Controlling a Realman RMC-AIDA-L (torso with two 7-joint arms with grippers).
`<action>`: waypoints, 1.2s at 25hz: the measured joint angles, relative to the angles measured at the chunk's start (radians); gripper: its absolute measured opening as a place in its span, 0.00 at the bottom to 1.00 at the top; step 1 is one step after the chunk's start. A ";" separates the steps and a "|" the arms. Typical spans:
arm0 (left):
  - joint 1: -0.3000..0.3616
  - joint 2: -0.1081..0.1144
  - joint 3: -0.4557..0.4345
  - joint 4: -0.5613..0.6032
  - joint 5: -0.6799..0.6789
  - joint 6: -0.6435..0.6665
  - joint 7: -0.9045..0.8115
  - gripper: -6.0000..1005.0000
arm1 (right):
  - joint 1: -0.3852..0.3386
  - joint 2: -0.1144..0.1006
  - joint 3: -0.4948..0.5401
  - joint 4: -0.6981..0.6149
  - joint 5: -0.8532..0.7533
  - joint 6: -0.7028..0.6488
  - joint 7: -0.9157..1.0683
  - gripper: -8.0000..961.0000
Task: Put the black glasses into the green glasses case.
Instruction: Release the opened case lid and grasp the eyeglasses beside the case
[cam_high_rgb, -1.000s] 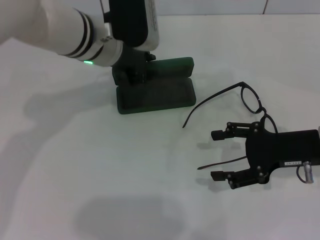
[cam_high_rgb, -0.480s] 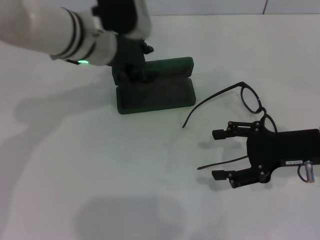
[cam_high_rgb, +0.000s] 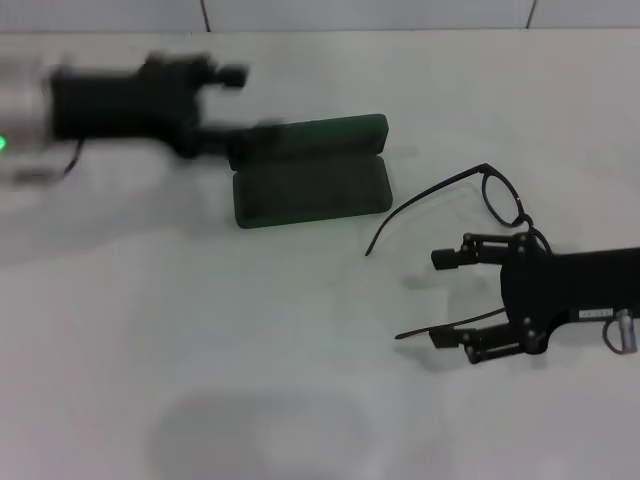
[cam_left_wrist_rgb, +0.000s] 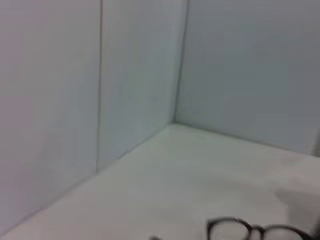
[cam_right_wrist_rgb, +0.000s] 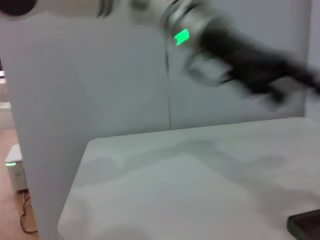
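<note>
1. While its fingers stay spread, the right gripper (cam_high_rgb: 450, 300) hovers above one temple arm of the black glasses (cam_high_rgb: 470, 205), which lie on the table, presumably lining up a pinch.
2. Beside the left gripper (cam_high_rgb: 235, 110), finger state unclear, the green glasses case (cam_high_rgb: 310, 180) lies open, ready to receive.

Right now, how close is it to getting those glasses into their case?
The case already lies open on the table. The right gripper is open above one arm of the glasses, which still lie on the table. Gripping, lifting and placing remain. The left gripper is beside the case.
</note>
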 joint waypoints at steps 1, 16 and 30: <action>0.031 0.007 -0.018 -0.031 -0.015 0.032 0.055 0.83 | -0.002 -0.003 0.003 -0.008 0.000 0.000 0.017 0.89; 0.366 0.014 -0.059 -0.099 0.034 0.135 0.309 0.87 | -0.010 -0.079 0.192 -0.292 -0.197 -0.005 0.592 0.89; 0.321 0.018 -0.062 -0.124 0.073 0.141 0.391 0.87 | 0.361 -0.100 0.220 -0.393 -0.831 -0.132 1.537 0.88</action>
